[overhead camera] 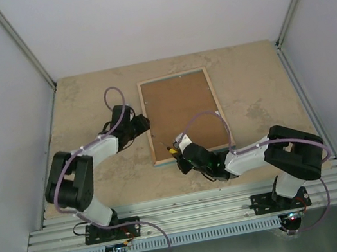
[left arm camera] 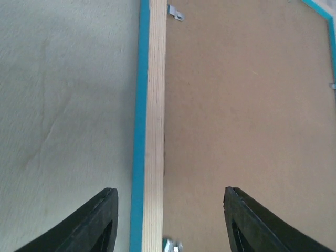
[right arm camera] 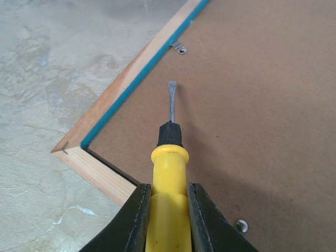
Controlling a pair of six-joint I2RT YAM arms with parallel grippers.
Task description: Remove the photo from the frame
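The frame (overhead camera: 147, 123) lies face down in the middle of the table, its brown fibreboard backing (overhead camera: 184, 113) facing up. The photo is hidden beneath that backing. My left gripper (overhead camera: 145, 125) is at the frame's left side. In the left wrist view it (left arm camera: 169, 193) stands open, its fingers either side of the light wood rail (left arm camera: 156, 105) with nothing held. My right gripper (right arm camera: 169, 186) is shut on a yellow-handled screwdriver (right arm camera: 169, 157) at the frame's near left corner (right arm camera: 100, 173). The blade tip (right arm camera: 171, 100) hovers over the backing (right arm camera: 252, 105) beside the turquoise inner edge.
Small metal retaining clips sit along the backing's edges: one near the left rail (left arm camera: 176, 12), one ahead of the screwdriver (right arm camera: 180, 49) and one close to my right fingers (right arm camera: 241, 226). Grey walls enclose the beige tabletop (overhead camera: 86, 101) on three sides.
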